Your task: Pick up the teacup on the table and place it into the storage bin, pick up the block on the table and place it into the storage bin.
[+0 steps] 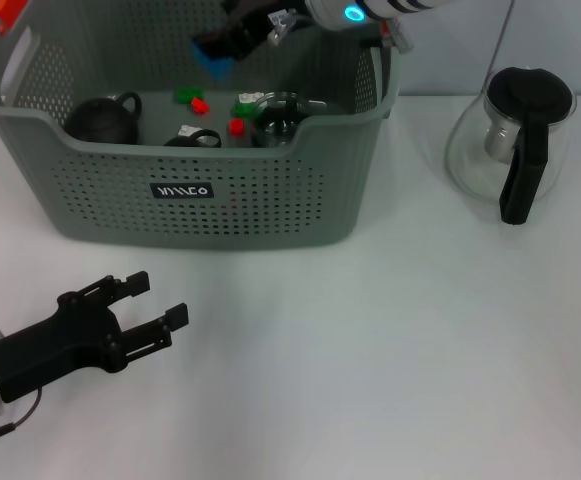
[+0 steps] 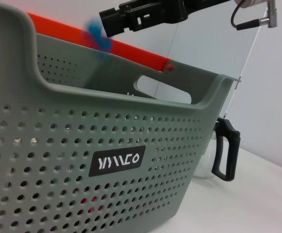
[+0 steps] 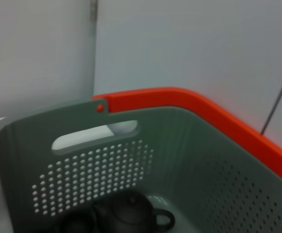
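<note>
Blue block dropping from right pincer, over storage bin

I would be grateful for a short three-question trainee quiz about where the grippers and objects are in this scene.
1. True or false: the right gripper holds a blue block above the storage bin.
2. Where is the left gripper? A) over the bin B) low over the table in front of the bin C) at the glass jug
3. Fill in: the dark teapot sits ____ the bin.

Key: 1 false; 2 B; 3 inside.
</note>
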Motion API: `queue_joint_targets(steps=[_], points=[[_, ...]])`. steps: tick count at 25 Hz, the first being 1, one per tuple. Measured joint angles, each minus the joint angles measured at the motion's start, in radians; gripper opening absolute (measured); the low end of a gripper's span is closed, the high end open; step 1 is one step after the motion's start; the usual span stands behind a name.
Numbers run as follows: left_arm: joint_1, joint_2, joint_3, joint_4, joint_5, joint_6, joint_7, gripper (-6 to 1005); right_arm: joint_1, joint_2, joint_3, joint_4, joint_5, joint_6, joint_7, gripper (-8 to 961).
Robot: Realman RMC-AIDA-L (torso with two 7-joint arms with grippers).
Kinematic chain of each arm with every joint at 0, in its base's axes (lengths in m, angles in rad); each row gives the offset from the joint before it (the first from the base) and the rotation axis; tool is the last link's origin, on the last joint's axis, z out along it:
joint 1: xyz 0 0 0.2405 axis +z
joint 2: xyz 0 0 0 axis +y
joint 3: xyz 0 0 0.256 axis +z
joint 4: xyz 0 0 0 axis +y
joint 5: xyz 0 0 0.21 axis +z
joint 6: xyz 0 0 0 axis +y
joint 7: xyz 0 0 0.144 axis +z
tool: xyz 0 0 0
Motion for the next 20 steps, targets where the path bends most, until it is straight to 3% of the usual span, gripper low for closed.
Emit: queue_joint_targets(steps=[3, 6, 9, 11, 12, 16, 20], points=[[0.004, -0.002, 0.0, 0.0, 0.0, 0.002, 0.001, 792, -0.047, 0.002, -0.002, -0.092, -0.004, -0.029, 0.002, 531], [0.005, -0.002, -0.002, 0.0, 0.0, 0.005, 0.0, 792, -0.161, 0.003, 0.003, -0.274, 0.077, -0.069, -0.009, 594], [0.008, -0.002, -0.012, 0.0, 0.0, 0.01, 0.0, 792, -0.32, 0.003, 0.002, -0.458, 0.287, -0.108, -0.106, 656], [0.008, -0.002, -0.014, -0.002, 0.0, 0.01, -0.001, 792, -0.454, 0.004, 0.002, -0.535, 0.536, -0.174, -0.27, 698], [0.008, -0.002, -0.014, -0.002, 0.0, 0.01, -0.001, 792, -0.527, 0.001, 0.003, -0.549, 0.697, -0.235, -0.389, 719], [0.006, 0.0, -0.014, -0.005, 0.002, 0.029, 0.007, 792, -0.706, -0.007, 0.02, -0.462, 1.071, -0.564, -0.68, 777], [0.017, 0.019, -0.011, 0.018, 0.028, 0.179, 0.067, 791, -0.85, -0.021, 0.045, -0.407, 1.098, -0.794, -0.781, 774]])
